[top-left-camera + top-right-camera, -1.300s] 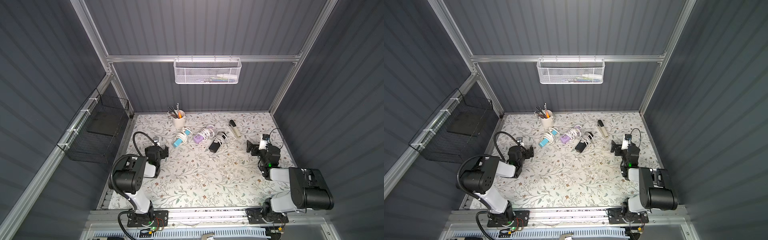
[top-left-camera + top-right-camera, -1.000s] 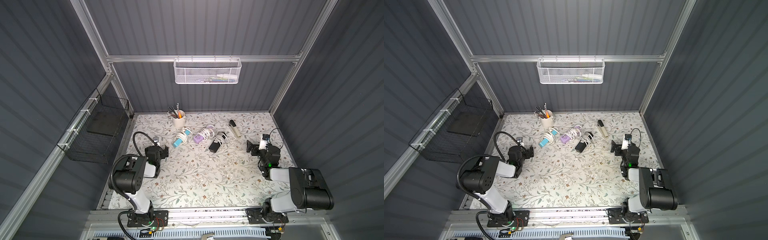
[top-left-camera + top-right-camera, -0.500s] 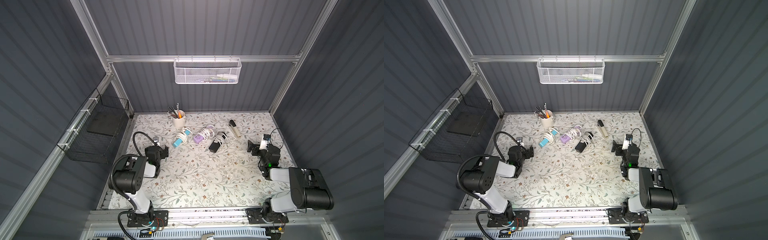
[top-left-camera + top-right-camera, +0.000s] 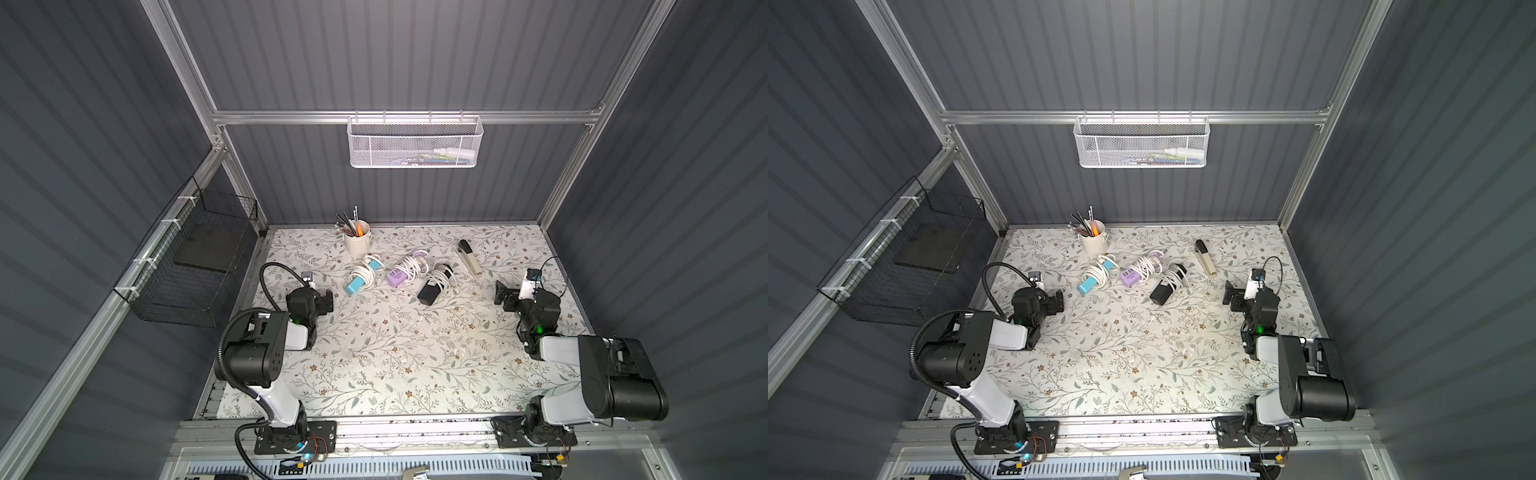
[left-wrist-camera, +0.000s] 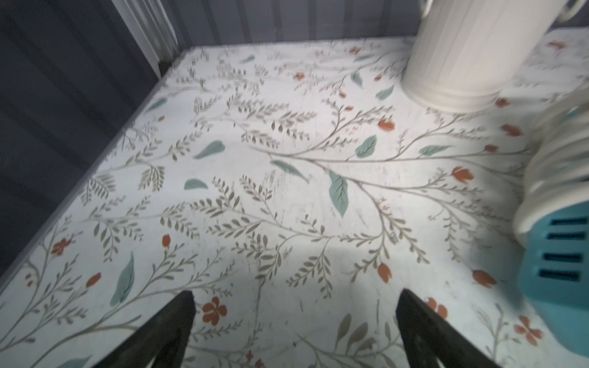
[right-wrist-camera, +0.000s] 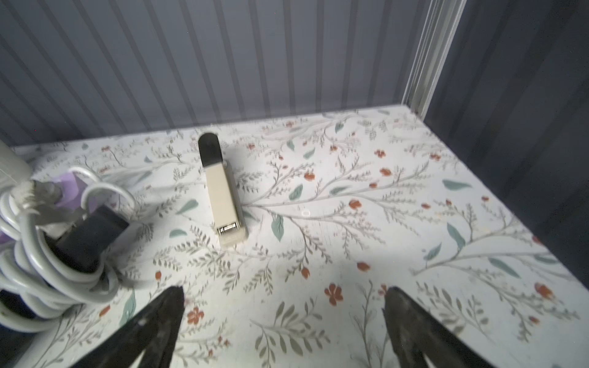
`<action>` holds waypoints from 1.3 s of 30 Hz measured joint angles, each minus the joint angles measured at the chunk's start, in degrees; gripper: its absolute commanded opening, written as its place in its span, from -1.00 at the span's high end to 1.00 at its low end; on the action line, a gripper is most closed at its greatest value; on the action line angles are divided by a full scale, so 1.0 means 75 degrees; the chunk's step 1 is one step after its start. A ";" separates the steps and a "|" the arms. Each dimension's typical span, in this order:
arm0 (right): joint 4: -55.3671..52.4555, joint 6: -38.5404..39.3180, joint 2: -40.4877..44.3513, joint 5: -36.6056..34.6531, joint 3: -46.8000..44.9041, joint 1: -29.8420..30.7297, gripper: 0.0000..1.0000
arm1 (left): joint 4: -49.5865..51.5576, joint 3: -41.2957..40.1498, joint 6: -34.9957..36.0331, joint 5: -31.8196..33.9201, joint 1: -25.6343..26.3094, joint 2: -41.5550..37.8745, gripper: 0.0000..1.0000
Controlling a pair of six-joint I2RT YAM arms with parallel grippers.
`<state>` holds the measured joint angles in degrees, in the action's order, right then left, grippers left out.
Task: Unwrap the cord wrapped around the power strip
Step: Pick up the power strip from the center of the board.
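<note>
Three power strips lie in a row at the back of the table, each with a white cord wound round it: a blue one (image 4: pixel 354 286) (image 4: pixel 1087 285), a purple one (image 4: pixel 396 277) (image 4: pixel 1129 276) and a black one (image 4: pixel 429 291) (image 4: pixel 1160 294). My left gripper (image 4: pixel 328 301) (image 5: pixel 294 294) rests low on the table, open and empty, with the blue strip (image 5: pixel 561 255) and its cord (image 5: pixel 554 165) close by on its right. My right gripper (image 4: pixel 500 293) (image 6: pixel 283 293) is open and empty too. The black strip (image 6: pixel 86 235) and its cord (image 6: pixel 38 270) lie to the right gripper's left.
A cream cup of pens (image 4: pixel 356 241) (image 5: pixel 471 47) stands behind the blue strip. A beige and black stapler (image 4: pixel 469 257) (image 6: pixel 221 194) lies at the back right. A white mesh basket (image 4: pixel 414 141) hangs on the back wall and a black wire basket (image 4: pixel 195 266) on the left wall.
The right gripper has shifted very slightly. The left arm has shifted slightly to the left, the three strips have not moved, and both grippers stay open.
</note>
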<state>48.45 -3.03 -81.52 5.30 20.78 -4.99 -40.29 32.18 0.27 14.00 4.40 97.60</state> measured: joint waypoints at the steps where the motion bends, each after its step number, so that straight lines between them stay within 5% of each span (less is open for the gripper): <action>1: -0.0539 -0.0023 0.0160 -0.0050 0.0274 0.0000 -0.98 | 0.0606 0.0458 -0.0076 0.0160 0.0000 -0.0017 -1.00; 8: -0.4162 -0.1472 0.0901 -0.0230 0.3410 0.0052 -0.98 | 0.5627 0.5269 -0.1600 0.1769 0.0178 0.0117 -0.99; 11: -0.4989 -0.1973 0.1402 0.0052 0.4013 0.0289 -0.98 | 0.6732 0.5837 -0.2122 0.1478 0.0356 -0.0236 -0.99; 21: -0.7997 -0.0938 0.0938 -0.1655 0.5890 0.3646 -0.98 | 0.7752 0.3179 -0.3695 -0.1833 0.0627 -0.2454 -1.00; 28: -0.8652 -0.0880 0.0947 -0.1705 0.5939 0.3934 -0.98 | 0.5933 0.1049 -0.5890 -0.3590 0.0644 -0.4033 -0.99; 39: -0.8900 -0.0842 0.0930 -0.1714 0.5939 0.4226 -0.98 | 0.1667 -0.1061 -0.9358 -0.4275 0.0644 -0.2964 -1.00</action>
<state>-18.31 -9.34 -74.54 -7.55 65.32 26.70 -27.79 24.23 -69.91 -18.06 9.23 75.37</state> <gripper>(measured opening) 0.991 0.997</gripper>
